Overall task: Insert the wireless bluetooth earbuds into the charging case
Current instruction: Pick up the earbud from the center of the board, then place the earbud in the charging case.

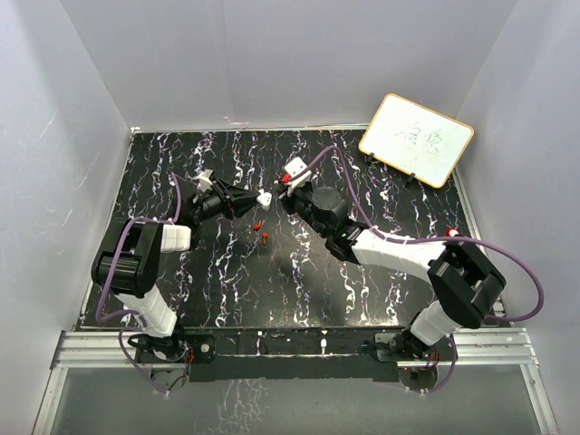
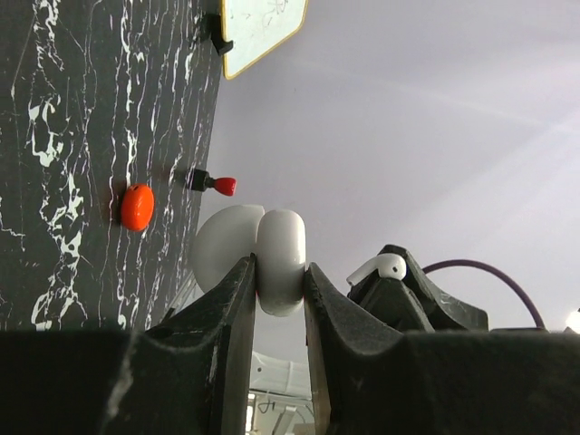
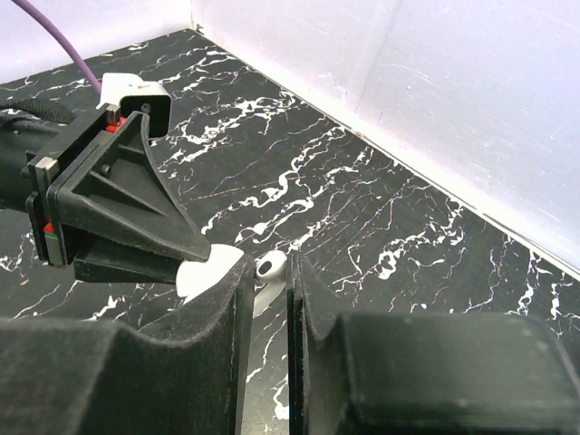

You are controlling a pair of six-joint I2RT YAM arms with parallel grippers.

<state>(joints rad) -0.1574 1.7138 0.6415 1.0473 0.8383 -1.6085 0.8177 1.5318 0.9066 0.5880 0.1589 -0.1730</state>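
My left gripper (image 1: 263, 198) (image 2: 279, 272) is shut on the white charging case (image 2: 272, 249), held off the table with its two rounded halves showing above the fingertips. In the right wrist view the case (image 3: 207, 272) sits just left of my right gripper (image 3: 270, 267) (image 1: 284, 188), which is shut on a white earbud (image 3: 272, 265). From the left wrist the same white earbud (image 2: 381, 267) shows a short way right of the case, not touching it. Two small red earbuds (image 1: 256, 225) (image 1: 265, 237) lie on the black marble table below both grippers; one (image 2: 137, 207) shows beside the case.
A small whiteboard (image 1: 417, 139) (image 2: 258, 27) leans at the table's back right corner. White walls close in the table (image 1: 227, 281) on three sides. A small red-tipped black piece (image 2: 217, 184) lies near the red earbud.
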